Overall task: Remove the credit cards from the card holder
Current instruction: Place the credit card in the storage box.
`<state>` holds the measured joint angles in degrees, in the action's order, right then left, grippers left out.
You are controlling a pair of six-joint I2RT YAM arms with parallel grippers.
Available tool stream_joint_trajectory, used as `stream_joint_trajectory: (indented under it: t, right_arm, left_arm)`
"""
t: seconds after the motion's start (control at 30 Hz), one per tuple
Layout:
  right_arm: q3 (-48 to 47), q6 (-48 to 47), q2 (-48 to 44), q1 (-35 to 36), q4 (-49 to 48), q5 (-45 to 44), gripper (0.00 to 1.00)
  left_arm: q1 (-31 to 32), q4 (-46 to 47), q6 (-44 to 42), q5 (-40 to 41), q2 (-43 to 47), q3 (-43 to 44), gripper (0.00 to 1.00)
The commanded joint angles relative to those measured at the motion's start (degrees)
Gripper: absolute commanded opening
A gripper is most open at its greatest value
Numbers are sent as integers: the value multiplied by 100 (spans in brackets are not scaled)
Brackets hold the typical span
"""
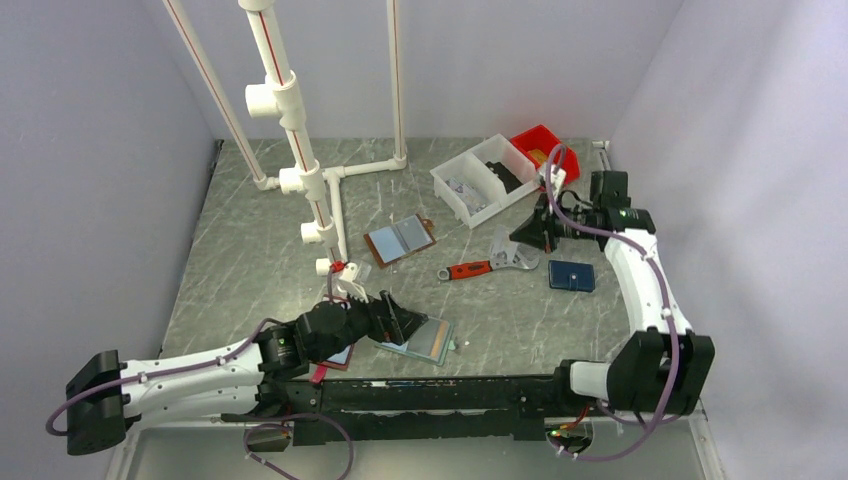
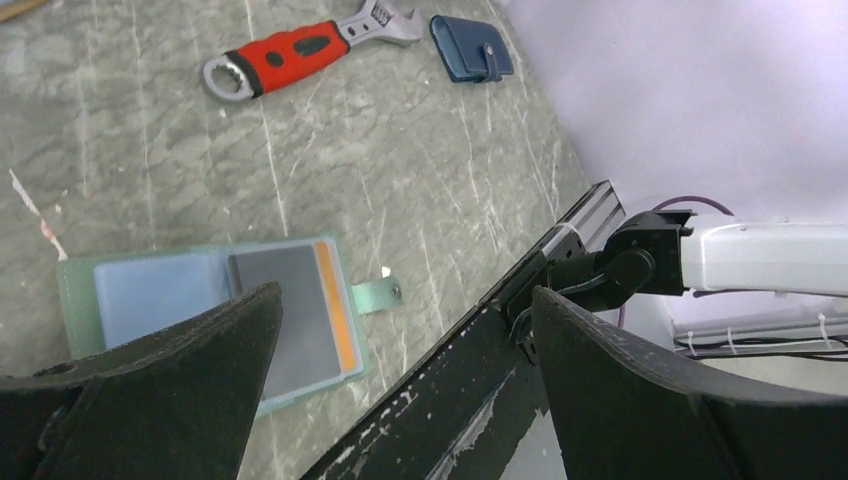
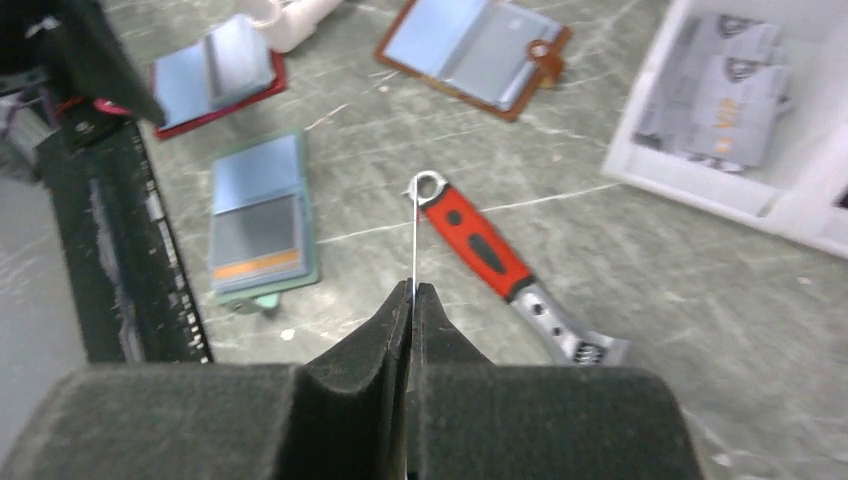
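Note:
The card holder [image 1: 428, 341] lies open and flat near the table's front edge, mint-green at its edges. A grey credit card with an orange stripe [image 2: 292, 312] shows in the panel nearest its strap. My left gripper [image 2: 405, 295] hovers over the holder's left side, open, with nothing between its fingers. The holder [image 3: 258, 215] also shows in the right wrist view. My right gripper [image 3: 413, 288] is shut on a thin credit card [image 3: 413, 230] seen edge-on. It hangs above the red-handled wrench [image 3: 480, 245], near the white bin.
A brown-edged folder [image 1: 400, 238] lies mid-table and a maroon-edged one [image 1: 335, 357] sits under my left arm. A blue wallet [image 1: 571, 275], a white bin [image 1: 480, 180] holding grey cards, a red bin [image 1: 545, 145] and a white pipe frame [image 1: 300, 180] stand around. A black rail [image 1: 450, 395] runs along the front.

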<state>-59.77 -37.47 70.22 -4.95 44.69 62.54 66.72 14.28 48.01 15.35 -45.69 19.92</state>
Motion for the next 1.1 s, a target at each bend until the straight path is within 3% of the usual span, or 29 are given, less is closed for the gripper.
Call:
stream_joint_trajectory:
  t: [0.0,0.4,0.8,1.07]
  right_arm:
    - [-972,158,594,-19,-264,-830,0]
    - [-2663,-124,1879,378,-196,-1837,0]
    - [-4676,-467,3566,940,773,-2199,0]
    - [-5356,-381,4395,1203,871,-2371,0]
  left_arm:
    - [-1,-370,336,96,241,0,99]
    - [-1,-519,333,16,244,9,99]
    - [-1,-680,340,57,450,-118,99]
    - [-1,-701,19,146,581,-130,99]
